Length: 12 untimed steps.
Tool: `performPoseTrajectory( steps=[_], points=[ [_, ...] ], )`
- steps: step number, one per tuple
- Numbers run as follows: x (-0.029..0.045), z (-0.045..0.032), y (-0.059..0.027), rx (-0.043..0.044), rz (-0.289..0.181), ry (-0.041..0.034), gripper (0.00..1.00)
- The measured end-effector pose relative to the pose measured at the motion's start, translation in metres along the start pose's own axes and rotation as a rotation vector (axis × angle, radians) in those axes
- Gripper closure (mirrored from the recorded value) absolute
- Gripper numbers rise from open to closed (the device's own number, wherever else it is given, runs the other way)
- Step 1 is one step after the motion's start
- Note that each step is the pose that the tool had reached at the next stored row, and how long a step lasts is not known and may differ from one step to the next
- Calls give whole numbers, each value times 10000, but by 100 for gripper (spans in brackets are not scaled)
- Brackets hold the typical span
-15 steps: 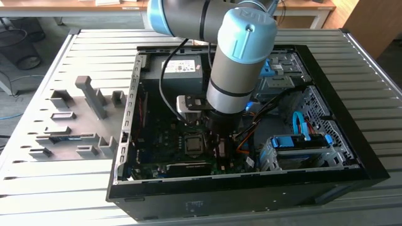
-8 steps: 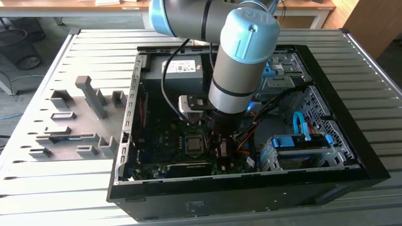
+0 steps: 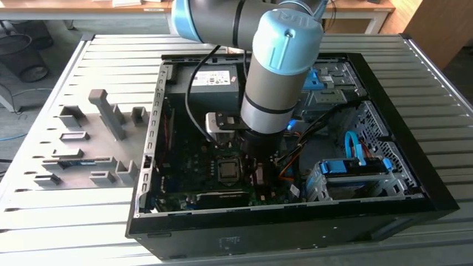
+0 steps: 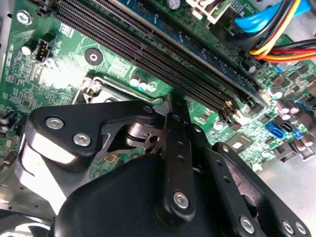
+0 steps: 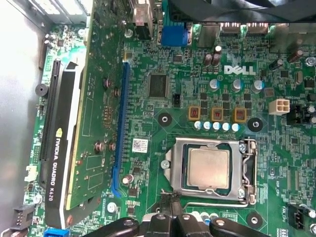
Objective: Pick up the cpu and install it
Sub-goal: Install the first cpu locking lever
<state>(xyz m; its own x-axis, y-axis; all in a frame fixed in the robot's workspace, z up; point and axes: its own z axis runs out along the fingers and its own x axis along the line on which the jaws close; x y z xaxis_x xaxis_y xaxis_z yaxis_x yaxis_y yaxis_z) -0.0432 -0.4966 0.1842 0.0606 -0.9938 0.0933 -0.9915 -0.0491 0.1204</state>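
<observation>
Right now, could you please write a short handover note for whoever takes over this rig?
Gripper: low inside the computer case, over the motherboard, beside the memory slots. Fingers look closed and thin; nothing seen between them.
The cpu: lying flat in its socket, the metal frame around it.
Done: chip appears seated.
Left: whether the socket lever is locked cannot be told.

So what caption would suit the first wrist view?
The cpu sits in its metal socket frame on the green motherboard.
</observation>
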Motion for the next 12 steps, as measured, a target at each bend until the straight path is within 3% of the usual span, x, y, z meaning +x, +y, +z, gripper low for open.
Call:
performPoseTrajectory(
  steps=[3,9,12],
  points=[
    [2,-29,7,9,0,-14,90],
    [23,-257,35,9,-3,-34,90],
    [-2,-297,38,10,-5,-51,90]
  ],
)
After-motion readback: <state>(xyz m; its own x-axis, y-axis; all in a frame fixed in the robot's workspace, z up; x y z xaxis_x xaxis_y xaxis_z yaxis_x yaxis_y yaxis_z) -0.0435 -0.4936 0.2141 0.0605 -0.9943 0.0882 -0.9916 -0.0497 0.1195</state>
